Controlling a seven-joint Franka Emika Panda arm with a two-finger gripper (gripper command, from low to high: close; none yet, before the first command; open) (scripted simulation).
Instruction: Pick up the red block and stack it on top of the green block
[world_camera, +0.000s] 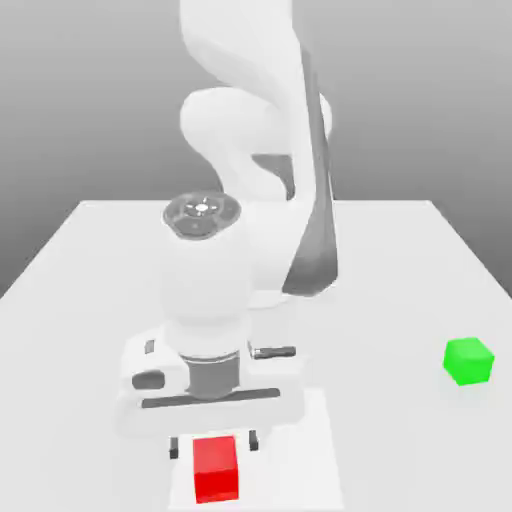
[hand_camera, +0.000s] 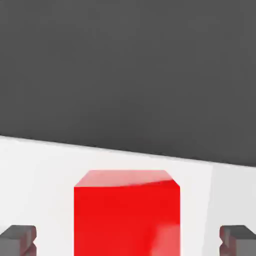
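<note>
Now gripper (world_camera: 213, 443) spread fully wide, jaws straddling red block (world_camera: 217, 470), dark fingertips (hand_camera: 19, 239) standing clear of block's sides, nothing gripped. Red block: glossy cube, sharp edges, resting on smooth white table (world_camera: 400, 260) at near edge. Green block (world_camera: 469, 361): matte cube, well apart toward exterior view's right. Arm: rounded white shells.

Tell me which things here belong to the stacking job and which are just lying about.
Belongs to the job:
- red block
- green block
- end effector, open, a finger on either side of the red block

Just there:
- white table, nothing else on it
</note>
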